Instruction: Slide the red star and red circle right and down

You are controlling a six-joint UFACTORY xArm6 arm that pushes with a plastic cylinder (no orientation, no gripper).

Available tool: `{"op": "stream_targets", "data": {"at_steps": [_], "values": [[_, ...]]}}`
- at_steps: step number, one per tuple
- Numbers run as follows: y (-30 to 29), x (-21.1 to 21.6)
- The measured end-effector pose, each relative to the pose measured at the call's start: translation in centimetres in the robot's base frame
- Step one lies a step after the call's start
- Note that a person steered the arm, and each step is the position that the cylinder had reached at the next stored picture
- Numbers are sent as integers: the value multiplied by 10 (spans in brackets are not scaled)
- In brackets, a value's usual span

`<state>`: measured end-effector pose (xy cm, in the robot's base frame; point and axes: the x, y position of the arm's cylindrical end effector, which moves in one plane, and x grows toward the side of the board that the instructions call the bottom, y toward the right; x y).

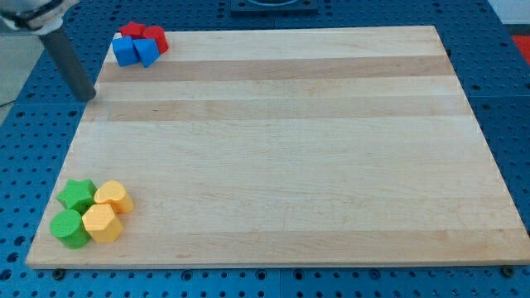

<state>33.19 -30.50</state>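
Observation:
The red star [130,31] and the red circle [156,37] sit at the board's top left corner. Two blue blocks [134,51] lie tight against them on the lower side. My tip [84,96] is at the view's left, just off the board's left edge. It stands below and to the left of the red and blue cluster, apart from every block.
A green star [76,195], a green round block [69,228] and two yellow blocks [108,210] cluster at the board's bottom left corner. The wooden board [290,149] lies on a blue perforated table [513,91].

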Motion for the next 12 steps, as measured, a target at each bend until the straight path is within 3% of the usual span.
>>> {"op": "stream_targets", "data": {"at_steps": [1, 4, 7, 9, 11, 12], "values": [[0, -56], [0, -79], [20, -133], [125, -117], [140, -42], [145, -37]]}}
